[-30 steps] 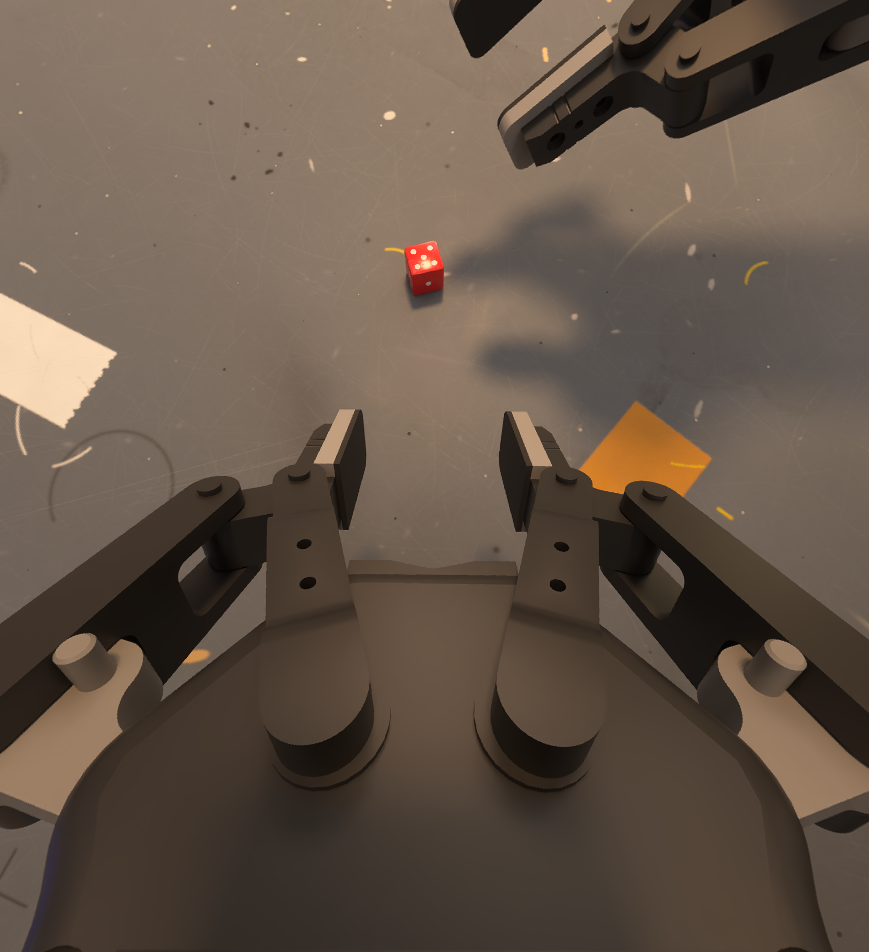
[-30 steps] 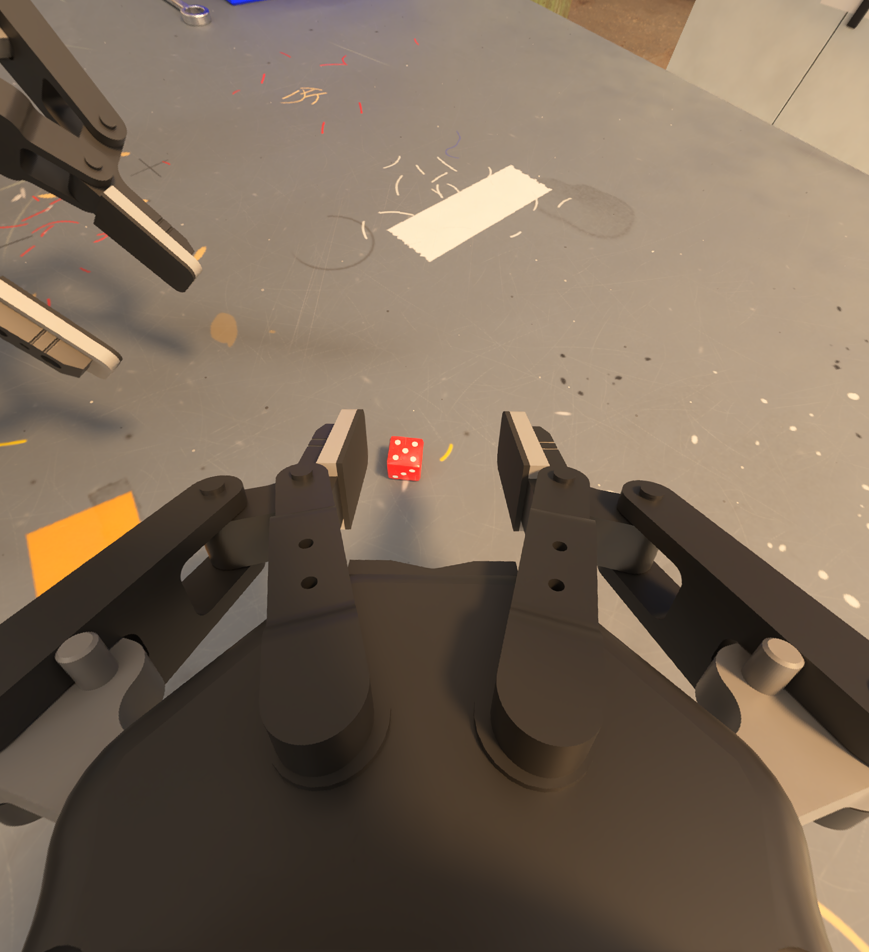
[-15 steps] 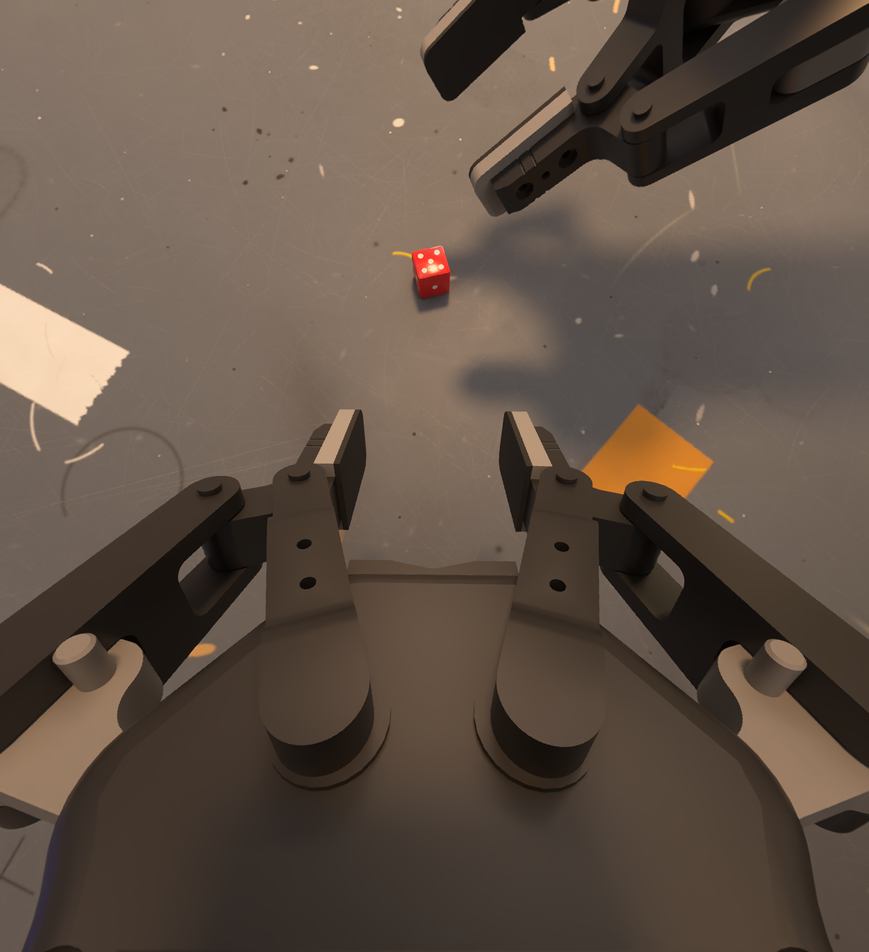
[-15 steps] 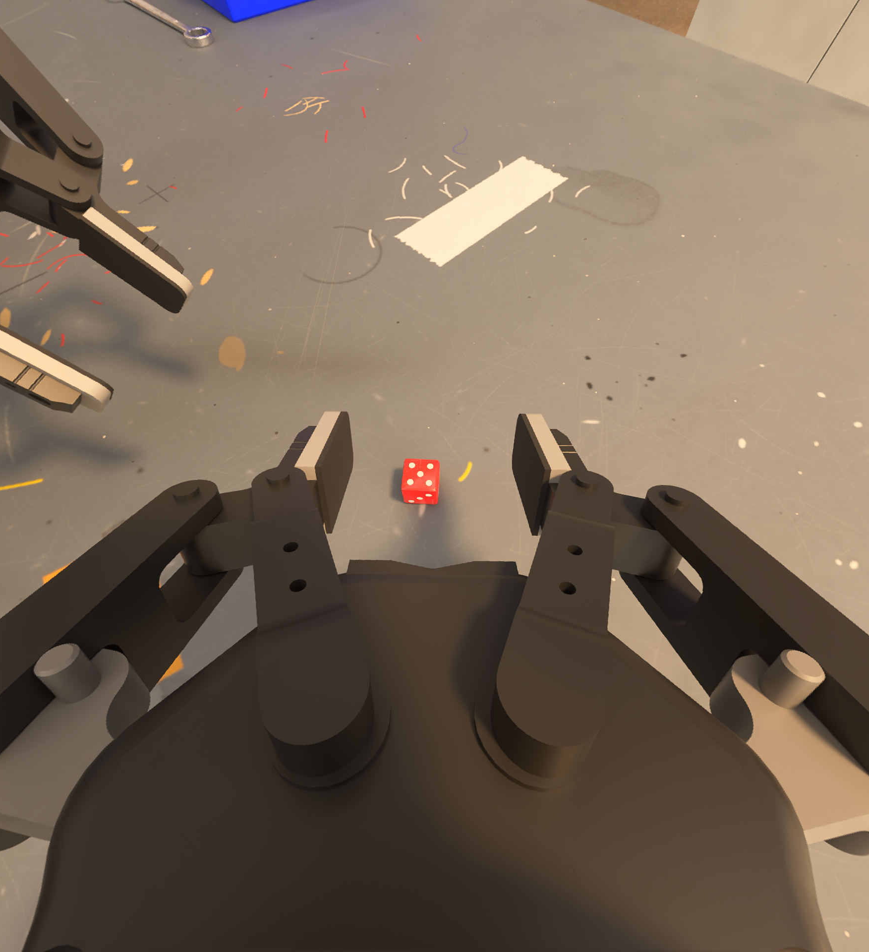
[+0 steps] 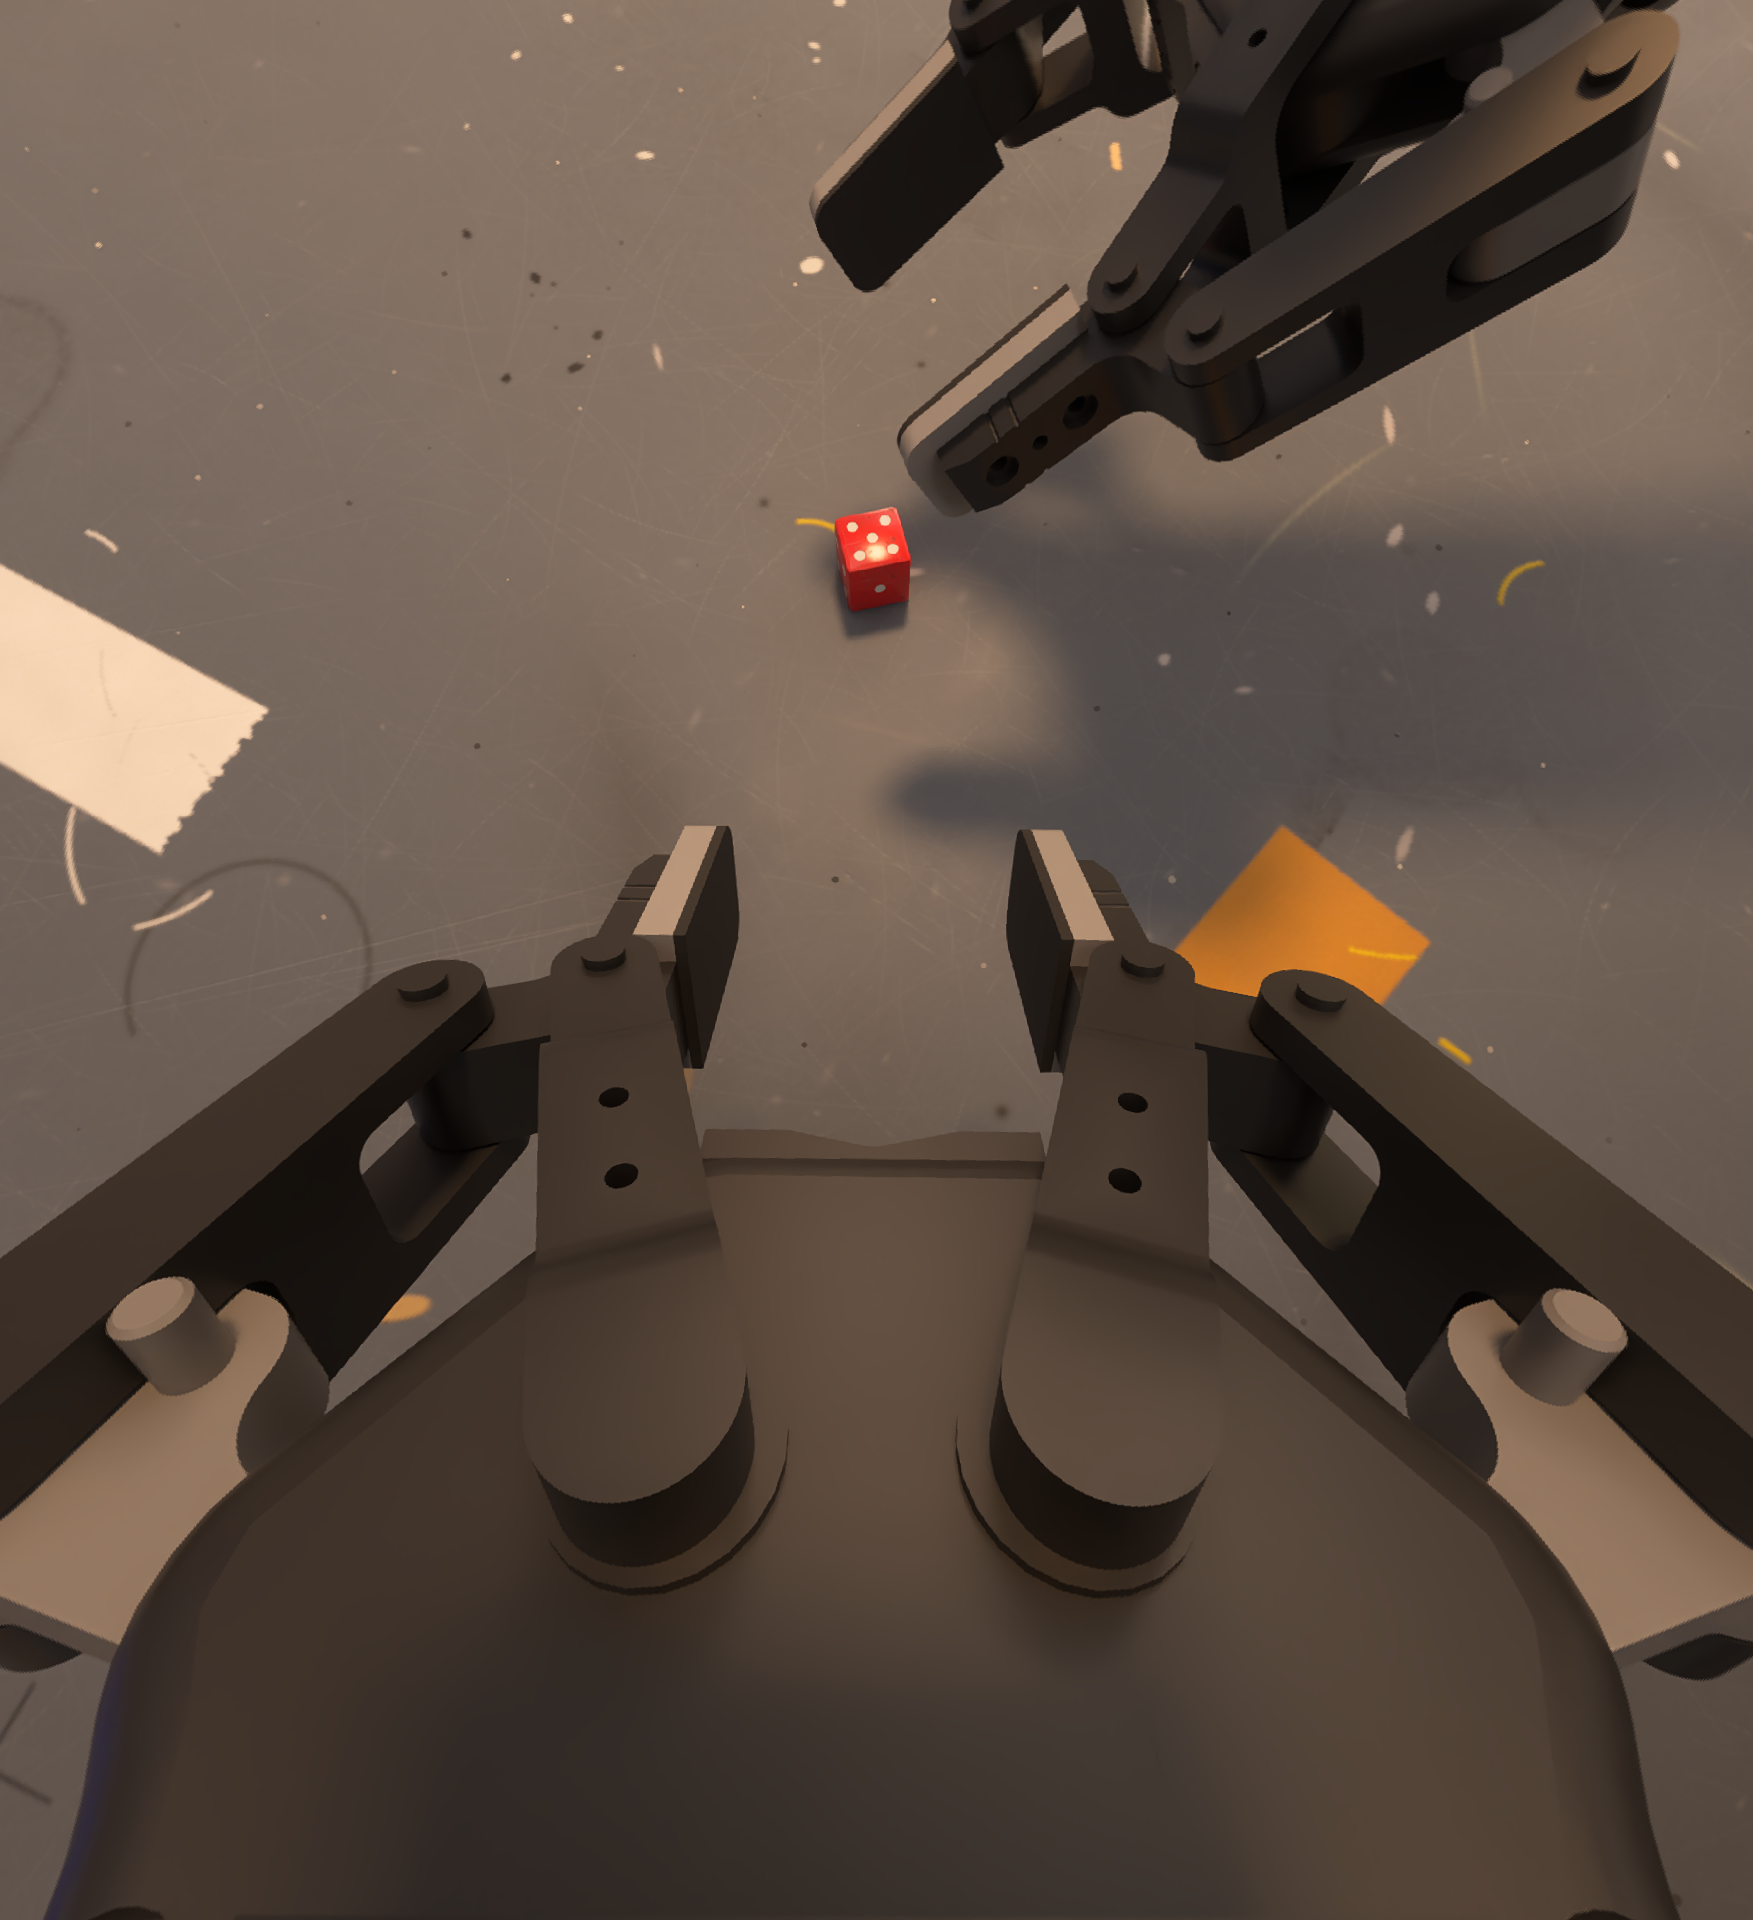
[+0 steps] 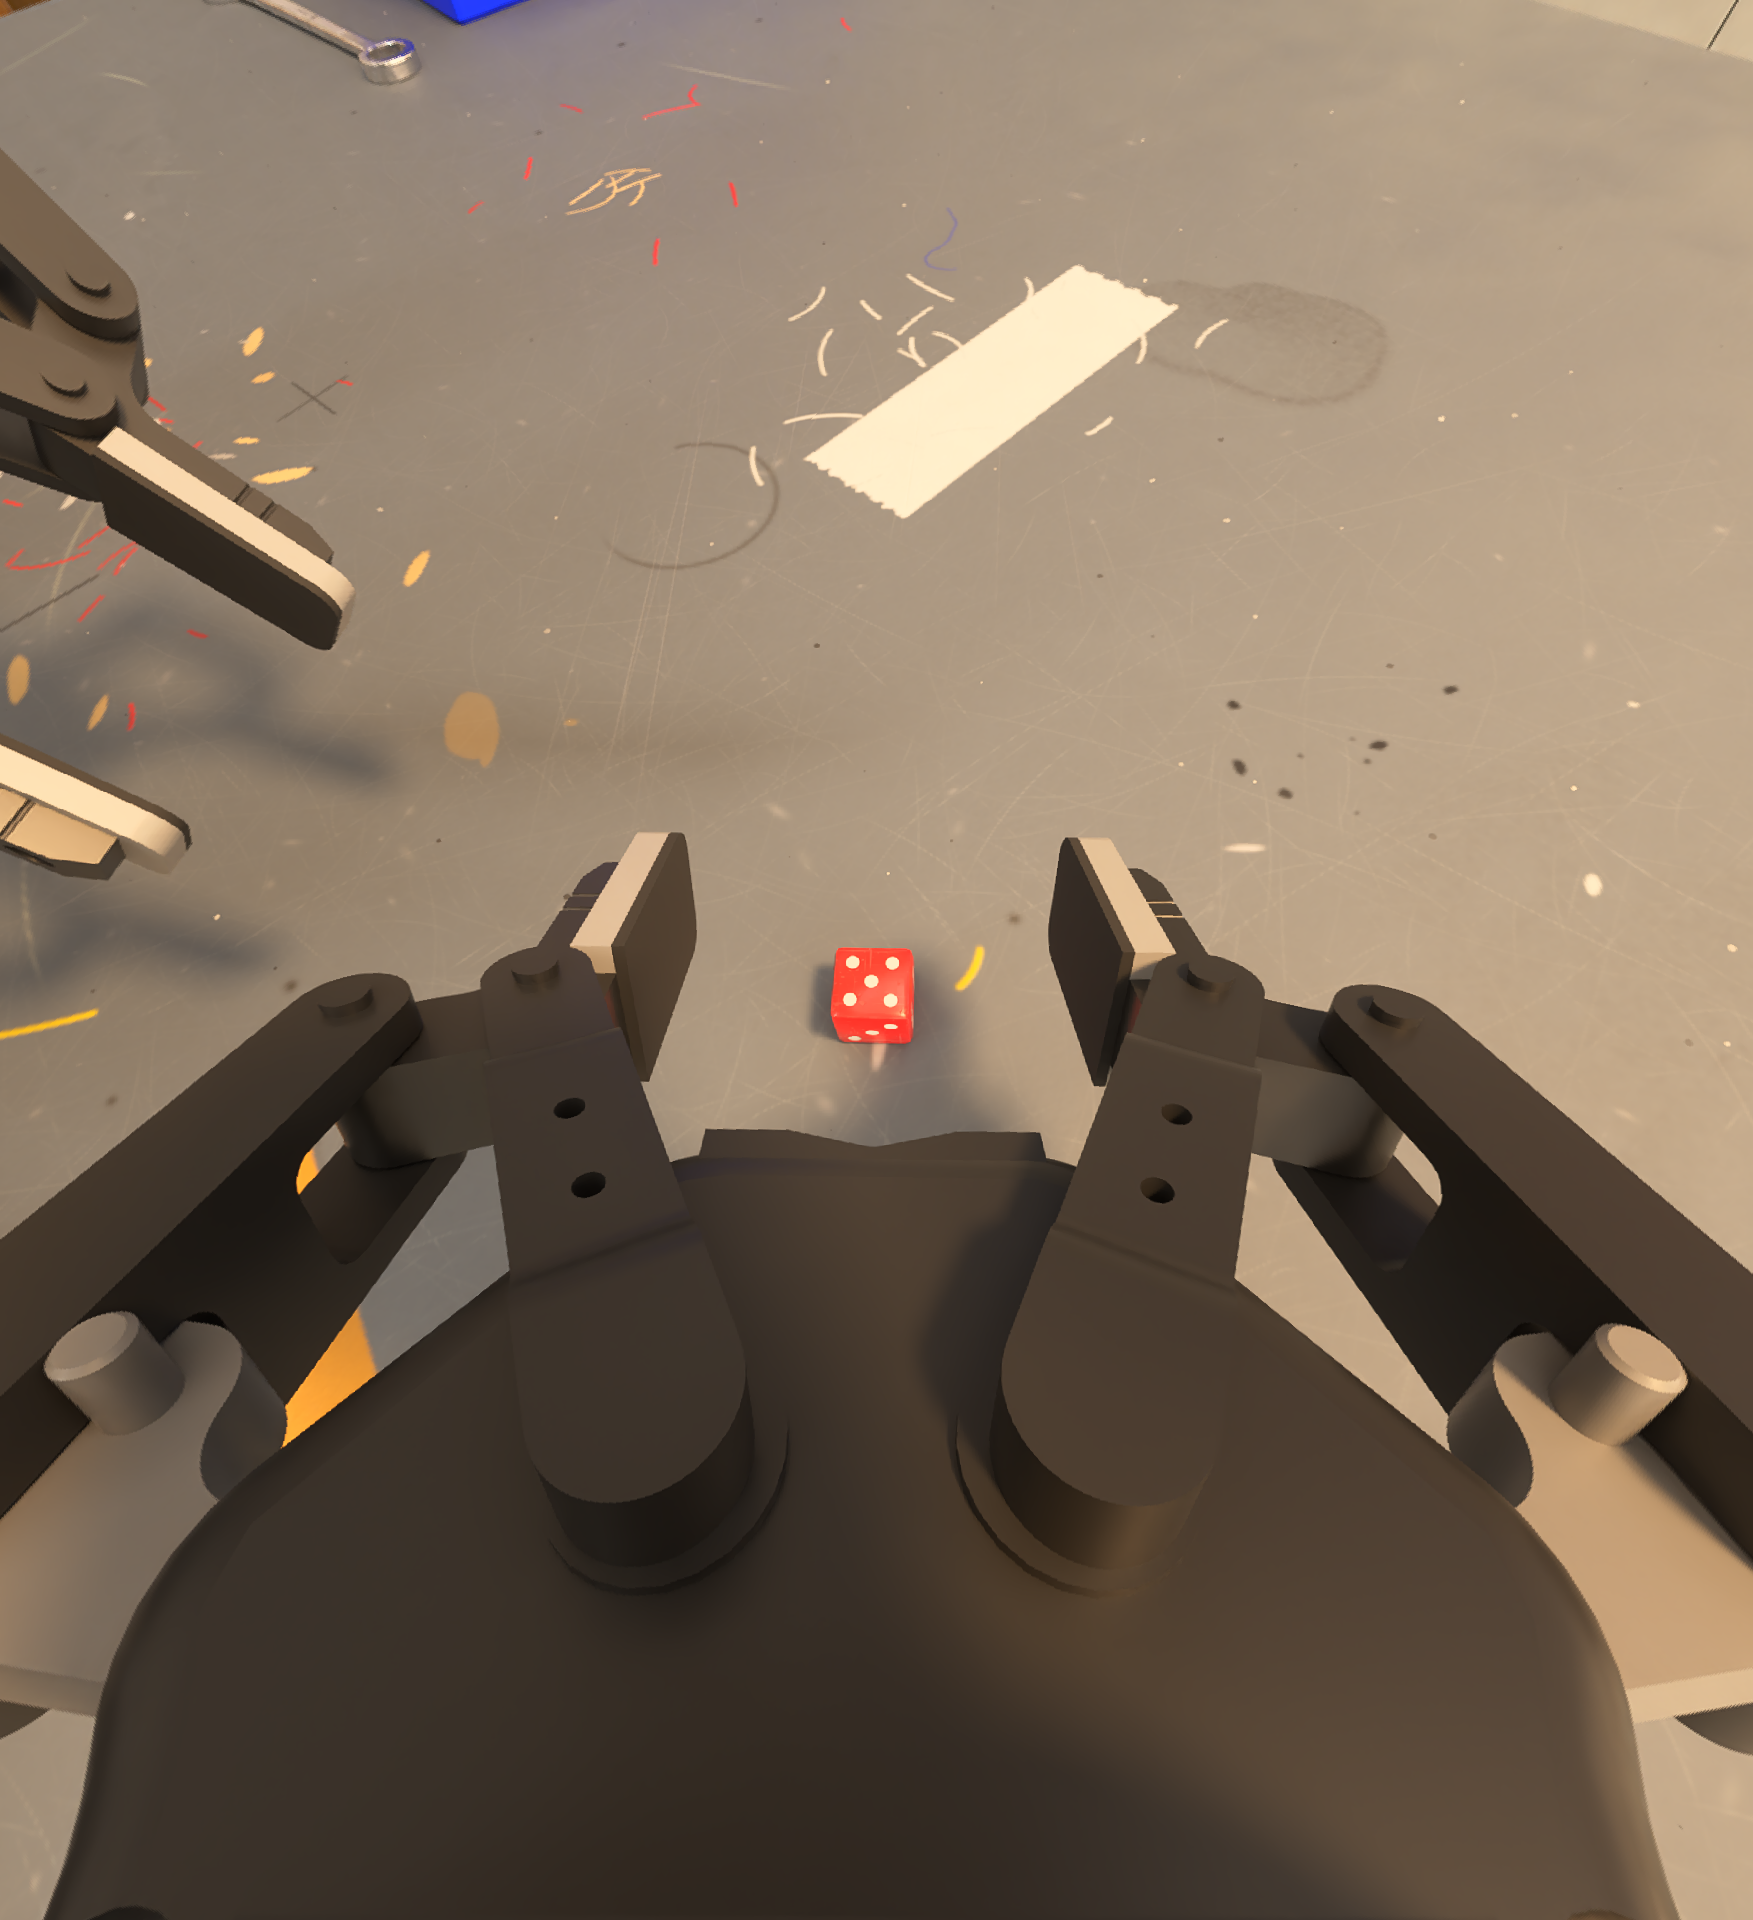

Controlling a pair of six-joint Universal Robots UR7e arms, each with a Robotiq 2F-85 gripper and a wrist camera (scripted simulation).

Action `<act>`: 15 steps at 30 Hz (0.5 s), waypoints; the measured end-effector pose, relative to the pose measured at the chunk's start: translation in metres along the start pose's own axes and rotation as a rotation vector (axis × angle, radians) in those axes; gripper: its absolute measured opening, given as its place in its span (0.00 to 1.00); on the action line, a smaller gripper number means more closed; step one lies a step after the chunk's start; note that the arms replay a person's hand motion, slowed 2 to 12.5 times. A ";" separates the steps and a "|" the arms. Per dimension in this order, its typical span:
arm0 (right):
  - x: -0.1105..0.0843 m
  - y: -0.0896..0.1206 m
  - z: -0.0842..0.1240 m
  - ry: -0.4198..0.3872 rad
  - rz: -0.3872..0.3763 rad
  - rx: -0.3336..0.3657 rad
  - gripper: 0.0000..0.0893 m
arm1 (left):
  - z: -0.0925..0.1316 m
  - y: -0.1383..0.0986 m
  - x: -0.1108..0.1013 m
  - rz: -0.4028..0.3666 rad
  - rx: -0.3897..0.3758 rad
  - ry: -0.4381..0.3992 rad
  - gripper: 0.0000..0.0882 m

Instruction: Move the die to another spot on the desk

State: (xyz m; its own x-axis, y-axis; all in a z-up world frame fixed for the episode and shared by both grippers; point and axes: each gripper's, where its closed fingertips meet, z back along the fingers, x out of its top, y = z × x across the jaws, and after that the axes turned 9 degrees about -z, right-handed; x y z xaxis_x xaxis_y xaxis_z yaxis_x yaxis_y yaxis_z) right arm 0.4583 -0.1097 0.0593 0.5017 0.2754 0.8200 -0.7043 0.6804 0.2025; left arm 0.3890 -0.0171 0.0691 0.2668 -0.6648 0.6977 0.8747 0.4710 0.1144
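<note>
A small red die with white pips lies on the grey desk. My right gripper is open wide and hangs above it, the die showing centred between the two fingers. In the left wrist view the die lies ahead of my left gripper, which is open and empty and well short of it. The right gripper shows there from the far side, its fingertips just above and beyond the die. The left gripper also shows at the left of the right wrist view.
A strip of white tape lies beyond the die; it also shows in the left wrist view. An orange patch lies on the desk at the left. A wrench and a blue object sit at the far edge.
My right gripper has opened wider and moved forward and down over the die, which now sits centred between its fingers. The left gripper has stayed about where it was.
</note>
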 end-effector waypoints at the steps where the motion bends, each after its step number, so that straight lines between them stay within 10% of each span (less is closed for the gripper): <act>1: 0.000 0.000 -0.001 0.002 -0.003 0.001 0.69 | 0.000 0.000 0.000 0.001 0.000 -0.001 0.54; 15: -0.005 -0.001 -0.011 0.026 -0.014 -0.006 0.71 | 0.000 -0.001 0.000 0.017 -0.004 -0.016 0.54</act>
State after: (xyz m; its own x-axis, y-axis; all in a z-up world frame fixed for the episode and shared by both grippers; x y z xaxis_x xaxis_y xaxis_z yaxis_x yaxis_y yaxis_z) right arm 0.4620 -0.1043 0.0492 0.5241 0.2833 0.8031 -0.6943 0.6883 0.2103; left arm 0.3881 -0.0175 0.0694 0.2750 -0.6479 0.7104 0.8719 0.4794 0.0998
